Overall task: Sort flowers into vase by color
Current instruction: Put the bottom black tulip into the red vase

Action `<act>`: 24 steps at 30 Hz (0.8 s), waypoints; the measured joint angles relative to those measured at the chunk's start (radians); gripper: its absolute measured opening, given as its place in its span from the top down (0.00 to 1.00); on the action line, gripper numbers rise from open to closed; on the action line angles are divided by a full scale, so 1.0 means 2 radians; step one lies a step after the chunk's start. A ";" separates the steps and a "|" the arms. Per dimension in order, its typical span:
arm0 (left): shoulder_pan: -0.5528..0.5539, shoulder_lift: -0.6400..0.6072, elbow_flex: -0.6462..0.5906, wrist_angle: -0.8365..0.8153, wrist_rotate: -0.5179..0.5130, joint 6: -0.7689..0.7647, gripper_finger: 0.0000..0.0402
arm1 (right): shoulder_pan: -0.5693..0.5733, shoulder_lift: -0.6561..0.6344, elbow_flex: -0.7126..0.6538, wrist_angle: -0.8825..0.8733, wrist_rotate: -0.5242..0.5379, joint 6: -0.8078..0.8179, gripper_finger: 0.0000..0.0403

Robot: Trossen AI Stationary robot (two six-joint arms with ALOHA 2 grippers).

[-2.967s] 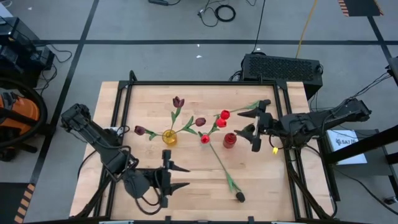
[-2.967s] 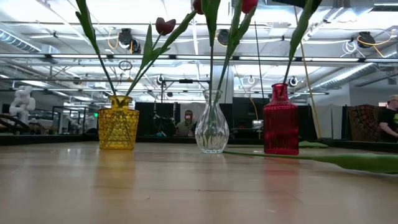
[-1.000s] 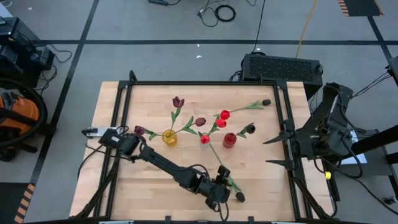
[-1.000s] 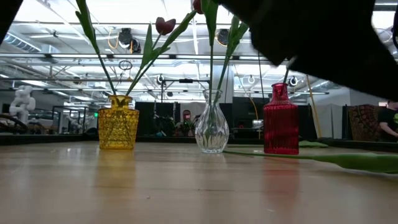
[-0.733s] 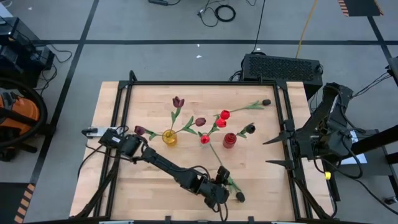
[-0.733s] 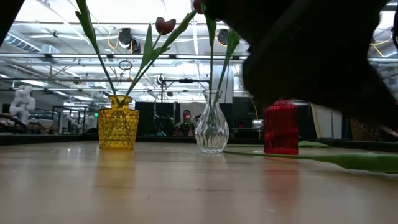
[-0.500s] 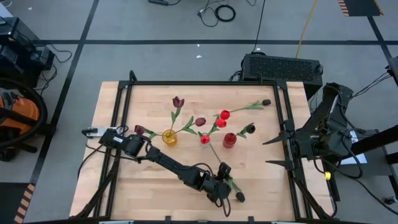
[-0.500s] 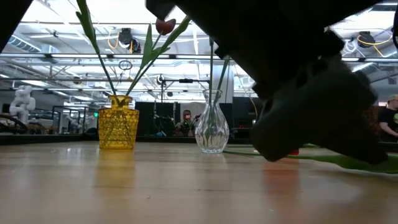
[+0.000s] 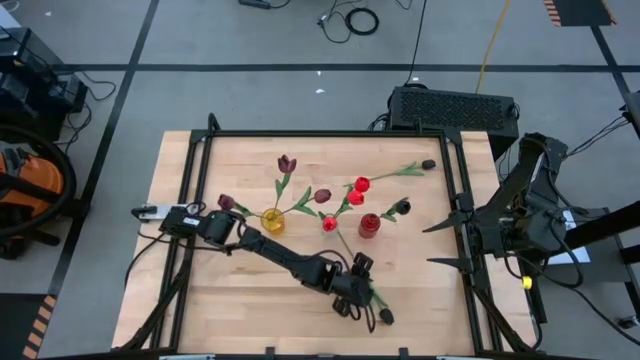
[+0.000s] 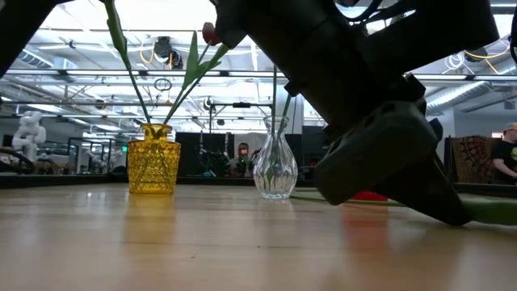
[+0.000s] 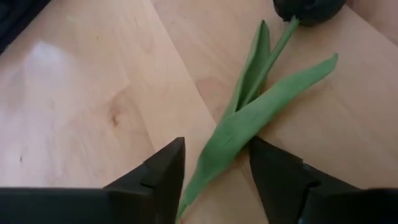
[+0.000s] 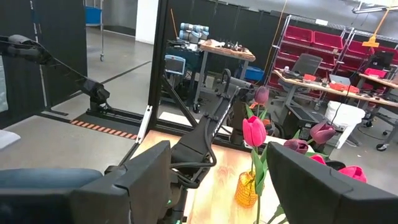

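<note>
**Left end effector straddling the loose tulip's stem**

The left end effector (image 9: 358, 296) reached low over the table (image 9: 180, 300) toward its 5 o'clock area; its fingers (image 11: 163, 171) stood spread, 1 on each side of the stem and leaf of a near-black tulip (image 11: 261, 99) lying flat on the wood, not pinching it; that flower's dark head (image 9: 386, 317) pointed toward 5 o'clock. At table centre stood 3 vases in a row: a yellow vase (image 10: 153, 158) at 9 o'clock of the group holding maroon tulips (image 9: 287, 163); a clear vase (image 10: 275, 166) in the middle with red tulips (image 9: 361, 185); a red vase (image 9: 369, 226) at 3 o'clock. Another dark tulip (image 9: 428, 165) lay at 1 o'clock. The right end effector (image 9: 440, 243) waited at the table's 3 o'clock edge, fingers apart and holding nothing.
</note>
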 joint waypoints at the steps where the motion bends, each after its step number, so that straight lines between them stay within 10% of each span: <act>1: 0.001 0.000 0.000 0.000 0.002 -0.002 0.57 | 0.000 0.000 0.000 0.000 0.000 0.000 0.36; 13: 0.007 0.000 -0.002 0.001 0.006 -0.002 0.95 | 0.000 0.000 0.000 0.003 0.000 0.000 0.36; 24: -0.013 -0.049 -0.002 0.016 -0.023 -0.006 0.98 | 0.000 0.000 0.000 0.002 0.000 -0.001 0.36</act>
